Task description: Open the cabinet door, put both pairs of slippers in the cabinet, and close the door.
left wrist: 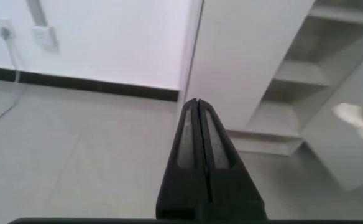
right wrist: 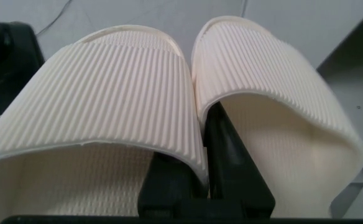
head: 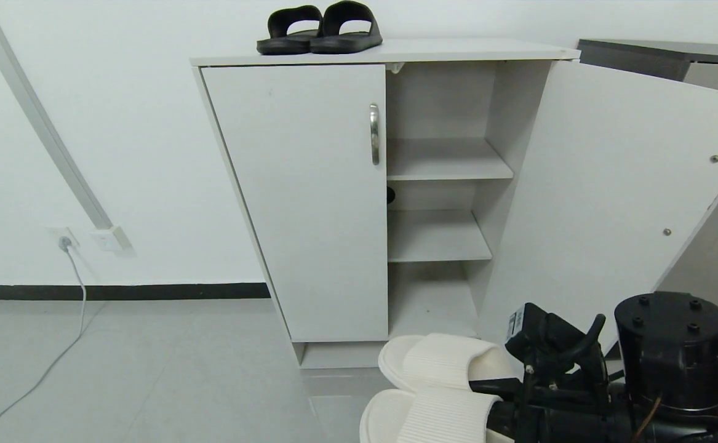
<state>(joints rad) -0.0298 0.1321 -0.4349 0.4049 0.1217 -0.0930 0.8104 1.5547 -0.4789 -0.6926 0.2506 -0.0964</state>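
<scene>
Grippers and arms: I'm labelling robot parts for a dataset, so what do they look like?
The left gripper is black: two slim tapering fingers with grey grainy pads. The right gripper is black too; its arm has a round bolted cap, a small white label and a thin brownish cable.

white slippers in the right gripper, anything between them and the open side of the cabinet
Nothing visible does. The white slippers hang low in front of the cabinet's open right half, whose right door is swung wide, exposing the shelves. The left door is shut and covers only the other half.
</scene>
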